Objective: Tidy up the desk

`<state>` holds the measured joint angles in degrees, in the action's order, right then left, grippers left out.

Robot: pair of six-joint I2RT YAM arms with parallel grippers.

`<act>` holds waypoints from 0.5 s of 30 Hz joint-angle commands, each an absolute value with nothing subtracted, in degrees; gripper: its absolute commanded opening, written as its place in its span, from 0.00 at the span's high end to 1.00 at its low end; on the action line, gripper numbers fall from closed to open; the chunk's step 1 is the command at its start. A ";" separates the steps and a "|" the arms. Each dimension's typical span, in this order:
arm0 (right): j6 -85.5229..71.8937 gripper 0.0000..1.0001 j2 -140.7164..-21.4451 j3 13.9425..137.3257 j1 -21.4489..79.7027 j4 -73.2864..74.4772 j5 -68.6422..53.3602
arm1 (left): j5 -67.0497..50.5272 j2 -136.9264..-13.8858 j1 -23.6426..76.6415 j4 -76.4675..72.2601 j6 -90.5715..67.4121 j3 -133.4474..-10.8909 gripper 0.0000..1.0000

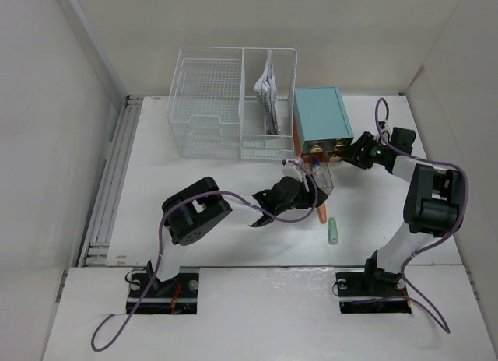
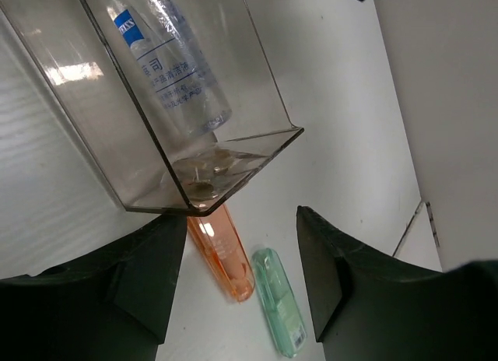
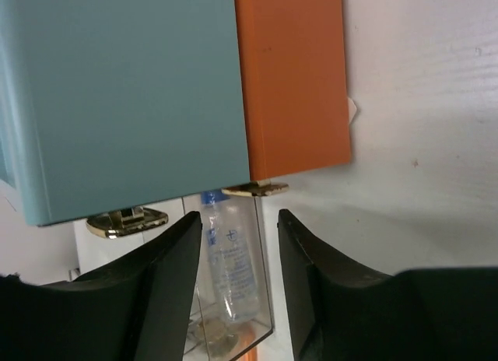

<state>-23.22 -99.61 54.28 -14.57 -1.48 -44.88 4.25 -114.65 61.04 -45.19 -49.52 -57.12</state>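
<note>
The white desk holds a teal drawer box, its clear drawer pulled out with a clear blue-labelled bottle in it. An orange tube and a green tube lie just in front of the drawer. My left gripper is open and empty, low over the desk at the drawer's near end, with the orange tube and the green tube beyond its fingers. My right gripper is open and empty at the front right of the teal drawer box, by its brass handles.
A white wire-mesh basket with a striped grey cloth stands at the back, left of the teal box. An orange panel lines the teal box's side. A grooved rail runs along the desk's left edge. Walls enclose the desk.
</note>
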 commanded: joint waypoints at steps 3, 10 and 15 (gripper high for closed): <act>-28.29 0.50 -101.43 56.16 -14.85 -9.32 -46.58 | 4.92 -116.19 57.75 -43.51 -49.31 -62.31 0.45; -28.83 0.44 -102.31 54.67 -14.33 -9.32 -46.41 | 5.71 -117.33 55.11 -40.26 -49.31 -65.39 0.45; -30.14 0.42 -101.78 52.65 -14.33 -10.45 -45.62 | 5.19 -120.32 52.30 -38.85 -48.69 -68.90 0.45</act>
